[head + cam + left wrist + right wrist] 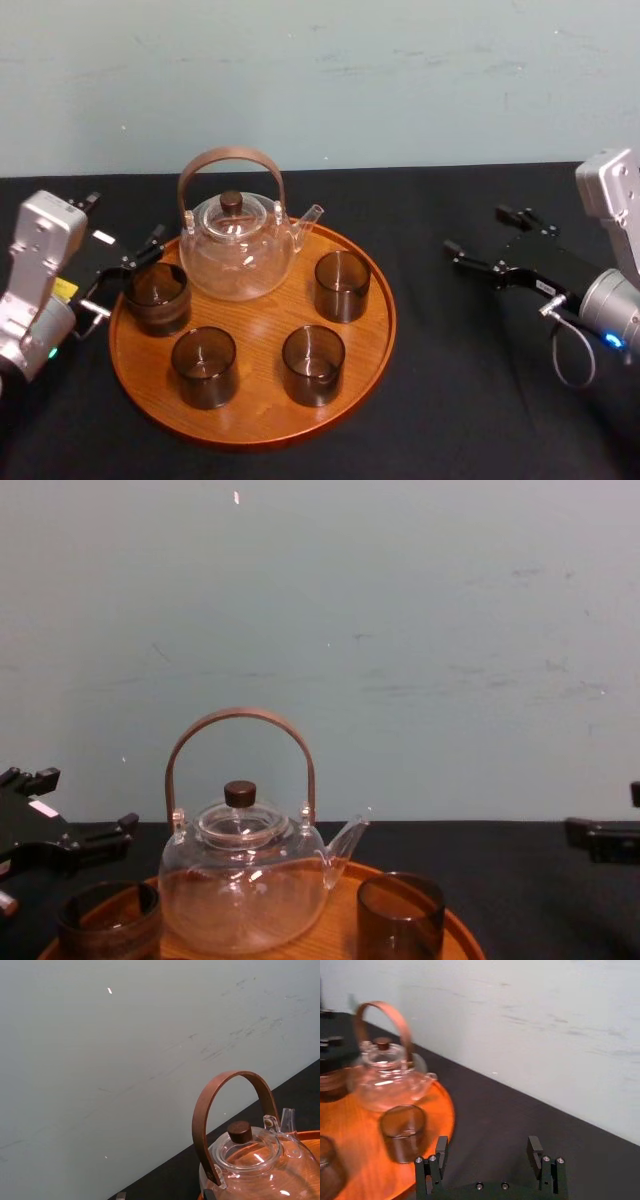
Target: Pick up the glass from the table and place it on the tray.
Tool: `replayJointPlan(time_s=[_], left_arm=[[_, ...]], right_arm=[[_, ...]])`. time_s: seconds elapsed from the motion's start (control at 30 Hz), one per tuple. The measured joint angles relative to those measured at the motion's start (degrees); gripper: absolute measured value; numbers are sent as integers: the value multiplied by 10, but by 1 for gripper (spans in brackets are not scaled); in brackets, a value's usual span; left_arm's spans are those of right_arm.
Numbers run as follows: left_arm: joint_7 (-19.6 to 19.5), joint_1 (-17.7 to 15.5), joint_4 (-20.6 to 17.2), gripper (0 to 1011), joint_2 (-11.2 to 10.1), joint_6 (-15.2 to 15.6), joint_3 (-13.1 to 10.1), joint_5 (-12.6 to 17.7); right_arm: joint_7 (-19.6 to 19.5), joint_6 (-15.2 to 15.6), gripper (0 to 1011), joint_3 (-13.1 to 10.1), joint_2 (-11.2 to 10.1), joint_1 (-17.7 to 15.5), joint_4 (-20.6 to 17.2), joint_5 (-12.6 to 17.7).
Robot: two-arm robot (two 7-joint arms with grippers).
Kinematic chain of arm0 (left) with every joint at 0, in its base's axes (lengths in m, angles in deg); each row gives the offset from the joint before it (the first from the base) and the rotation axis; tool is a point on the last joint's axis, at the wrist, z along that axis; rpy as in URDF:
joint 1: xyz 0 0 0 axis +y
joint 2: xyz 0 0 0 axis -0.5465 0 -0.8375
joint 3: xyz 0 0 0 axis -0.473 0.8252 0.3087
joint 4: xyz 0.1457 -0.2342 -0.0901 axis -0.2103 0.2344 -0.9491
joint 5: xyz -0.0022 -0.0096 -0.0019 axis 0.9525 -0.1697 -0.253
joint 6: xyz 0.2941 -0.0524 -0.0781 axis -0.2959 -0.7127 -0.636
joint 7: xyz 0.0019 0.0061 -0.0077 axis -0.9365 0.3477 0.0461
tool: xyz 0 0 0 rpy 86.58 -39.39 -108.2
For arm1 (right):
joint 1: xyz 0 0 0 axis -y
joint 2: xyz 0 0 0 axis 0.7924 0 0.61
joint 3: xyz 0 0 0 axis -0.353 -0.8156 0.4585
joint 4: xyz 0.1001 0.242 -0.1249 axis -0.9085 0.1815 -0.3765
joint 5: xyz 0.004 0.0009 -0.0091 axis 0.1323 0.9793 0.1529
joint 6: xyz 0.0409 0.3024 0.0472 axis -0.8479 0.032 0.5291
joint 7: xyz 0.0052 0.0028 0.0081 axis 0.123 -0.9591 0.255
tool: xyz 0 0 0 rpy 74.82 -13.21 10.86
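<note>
1. The glass (pixel 342 285) stands on the tray (pixel 250 425), well to the left of the right claw (pixel 482 232); the chest view cuts off its bottom
2. That claw is spread wide and empty above the black cloth tabletop (pixel 470 400)
3. The left claw (pixel 128 268) is spread near a brown cup (pixel 157 297); touching or not is hard to tell
4. The glass is dark, round and see-through; the tray is round orange wood with a low rim

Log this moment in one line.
left gripper: open, by brown cup | right gripper: open, empty, over table | glass: upright on tray
</note>
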Motion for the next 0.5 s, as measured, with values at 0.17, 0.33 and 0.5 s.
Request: replayJointPlan(time_s=[0.17,0.33,0.5], left_arm=[[0,0,0,1001,0,0,0,0],[0,0,0,1001,0,0,0,0],[0,0,0,1001,0,0,0,0]], right_arm=[[-49,-25,1002,-8,26,-12,12,-31],[-91,-52,1002,-14,58,-15,38,-58],[-109,-63,1002,-21,85,-14,62,-65]])
